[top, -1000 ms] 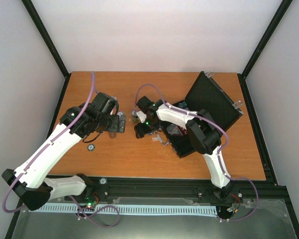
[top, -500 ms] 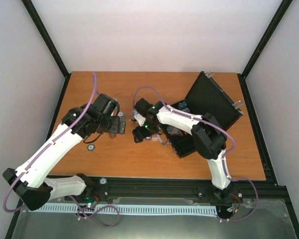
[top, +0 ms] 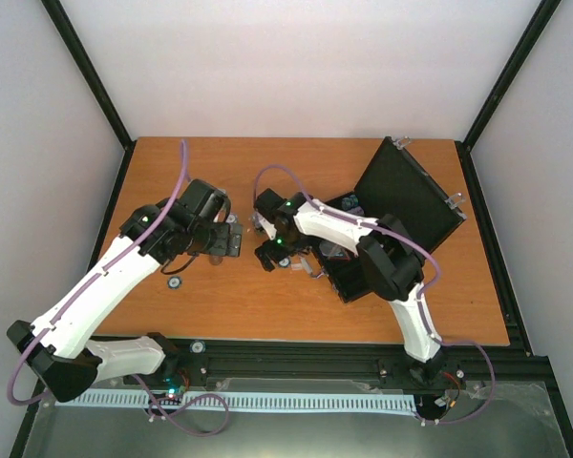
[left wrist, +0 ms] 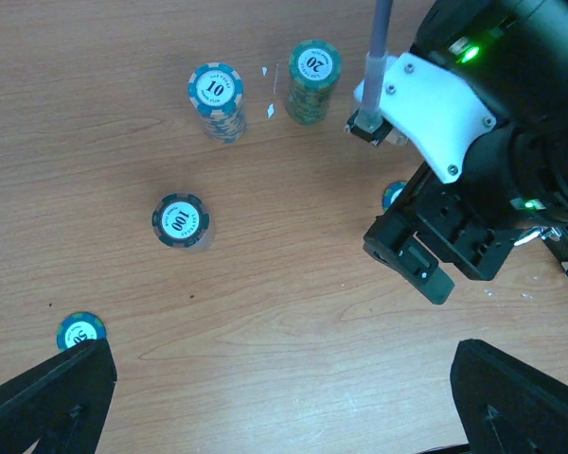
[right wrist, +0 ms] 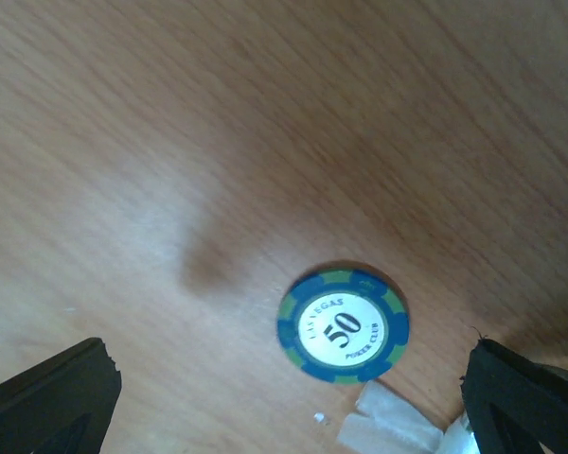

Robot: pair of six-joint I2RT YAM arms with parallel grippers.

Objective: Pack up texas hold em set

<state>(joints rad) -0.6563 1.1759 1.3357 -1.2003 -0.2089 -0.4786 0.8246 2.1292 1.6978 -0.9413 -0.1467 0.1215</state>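
The black case point(top: 406, 196) lies open at the right, its lid tilted back. Three chip stacks stand on the wood in the left wrist view: a "10" stack point(left wrist: 216, 95), a "20" stack point(left wrist: 313, 71) and a "100" stack point(left wrist: 180, 220). A single blue chip point(left wrist: 81, 332) lies nearer. My right gripper point(top: 266, 256) hangs open just left of the case, over a lone "50" chip point(right wrist: 343, 324) that lies flat between its fingers point(right wrist: 289, 407). My left gripper point(left wrist: 284, 416) is open and empty, facing the right gripper point(left wrist: 426, 265).
A small round disc point(top: 174, 282) lies on the table under the left arm. A scrap of clear plastic point(right wrist: 388, 430) sits beside the "50" chip. The same chip point(left wrist: 393, 194) peeks out from behind the right gripper.
My right gripper has opened wider and shifted slightly left, away from the case. The left arm has barely moved.
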